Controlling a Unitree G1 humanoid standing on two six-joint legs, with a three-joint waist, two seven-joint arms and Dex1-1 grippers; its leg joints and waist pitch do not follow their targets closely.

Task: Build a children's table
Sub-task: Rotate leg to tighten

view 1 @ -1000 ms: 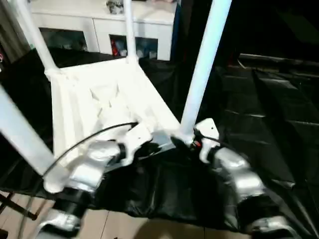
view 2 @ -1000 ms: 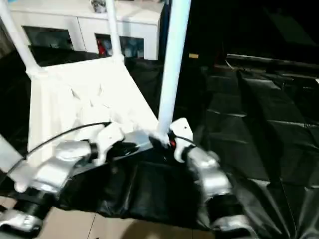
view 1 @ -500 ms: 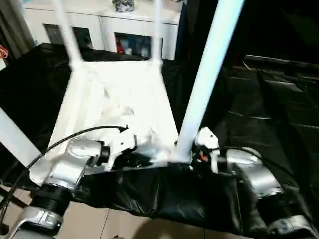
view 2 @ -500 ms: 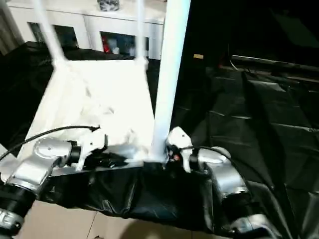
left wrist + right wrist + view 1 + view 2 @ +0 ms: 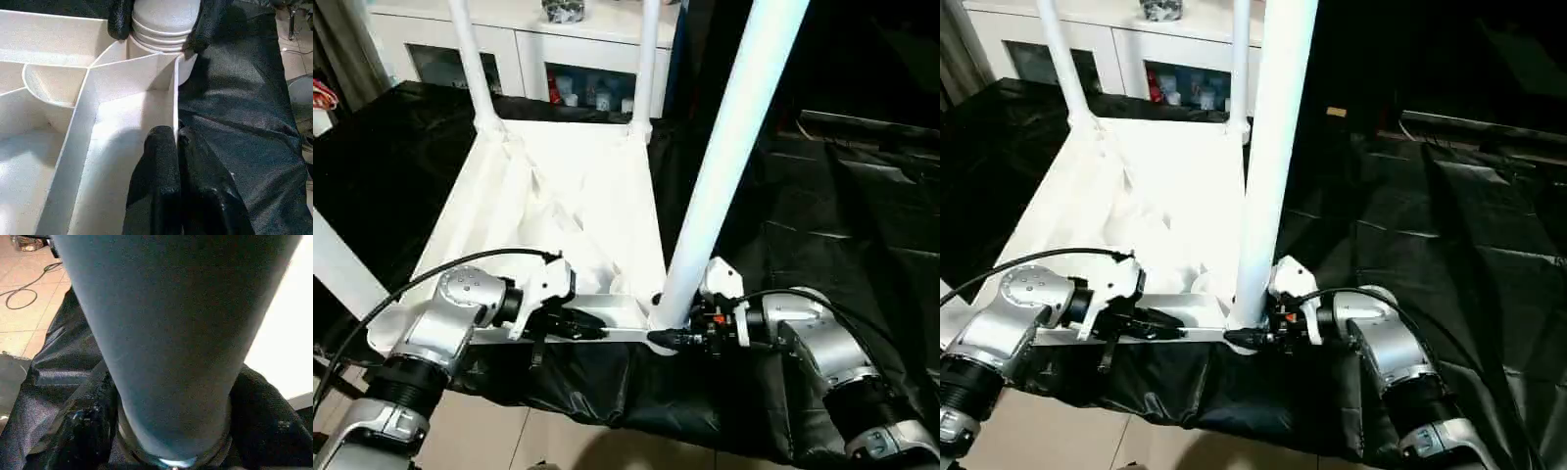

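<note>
The children's table (image 5: 558, 206) lies upside down on the black sheet, ribbed underside up. Two far legs (image 5: 470, 59) (image 5: 646, 59) stand in their sockets, and another leg (image 5: 337, 264) rises at the near left. My left gripper (image 5: 592, 331) is shut on the thin near rim wall of the top, which runs between its fingertips in the left wrist view (image 5: 175, 134). My right gripper (image 5: 668, 338) is shut on the ribbed foot of the near right leg (image 5: 724, 166), one black finger (image 5: 120, 19) on each side where it meets the corner socket.
The black-sheeted table (image 5: 842, 196) spreads wide to the right. A white cabinet with glass doors (image 5: 519, 39) stands just behind the far legs. Tiled floor (image 5: 509, 441) lies below the near edge, with a cable (image 5: 19, 293) on it.
The head view has swung and steadied, so the table now sits square in the picture. Both grippers have stayed at the table's near edge, the right one at the near right leg's foot.
</note>
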